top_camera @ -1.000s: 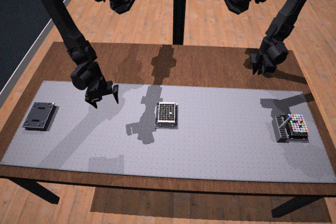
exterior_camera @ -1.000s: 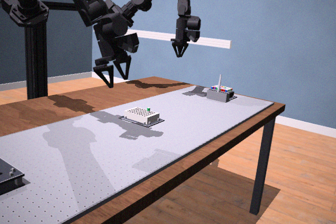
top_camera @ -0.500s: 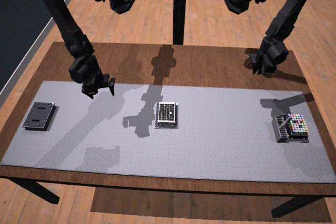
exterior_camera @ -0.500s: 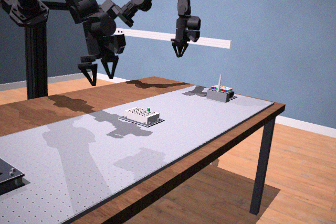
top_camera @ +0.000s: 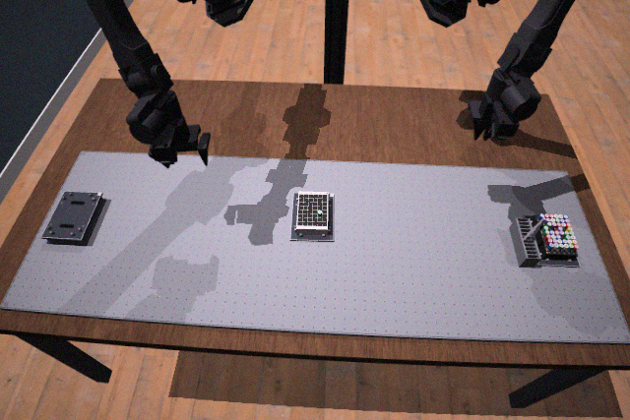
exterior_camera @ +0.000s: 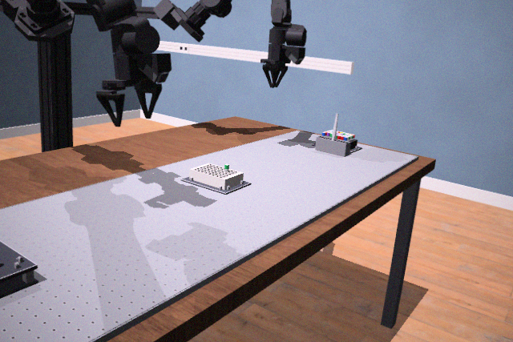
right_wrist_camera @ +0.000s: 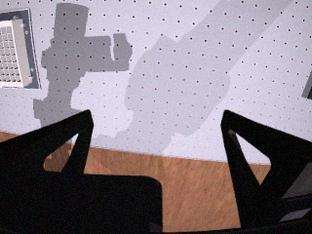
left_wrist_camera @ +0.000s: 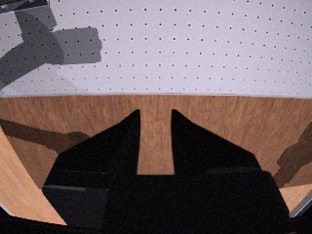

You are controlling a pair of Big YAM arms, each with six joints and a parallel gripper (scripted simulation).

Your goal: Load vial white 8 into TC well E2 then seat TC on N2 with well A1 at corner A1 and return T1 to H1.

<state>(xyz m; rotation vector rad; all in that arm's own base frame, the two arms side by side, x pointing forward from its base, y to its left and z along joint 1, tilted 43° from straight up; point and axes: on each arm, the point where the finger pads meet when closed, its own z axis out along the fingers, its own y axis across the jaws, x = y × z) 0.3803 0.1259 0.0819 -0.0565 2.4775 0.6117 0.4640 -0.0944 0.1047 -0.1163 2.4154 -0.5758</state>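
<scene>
Centrally, the tube carrier TC point(top_camera: 312, 227) point(exterior_camera: 205, 177) point(right_wrist_camera: 22, 56) sits low between my arms, with one green-capped vial point(top_camera: 319, 211) point(exterior_camera: 226, 166) in it. By the top view, raised nest N2 point(top_camera: 72, 216) point(exterior_camera: 14, 263) point(right_wrist_camera: 309, 90) lies at nine o'clock from it; vial rack R1 point(top_camera: 559, 252) point(exterior_camera: 353, 144) and holder H1 point(top_camera: 518, 247) point(exterior_camera: 333, 146) at three. My right gripper point(top_camera: 187, 164) point(exterior_camera: 133, 121) point(right_wrist_camera: 157, 117), toward ten, is wide and unloaded; my left gripper point(top_camera: 484, 138) point(exterior_camera: 273, 86) point(left_wrist_camera: 155, 117), toward two, is narrow with nothing gripped.

Caution: verify vial identity and well; I cannot read either. Off-centre closure could tilt TC and lift the vial. Wrong rotation would misplace A1; a low approach could catch N2's locators.

The exterior view shows the cap standing proud and forceps T1 point(top_camera: 534, 228) point(exterior_camera: 336, 125) rising from H1; it crops N2, which the top view shows whole. The right wrist view cuts off TC and omits the cap.
</scene>
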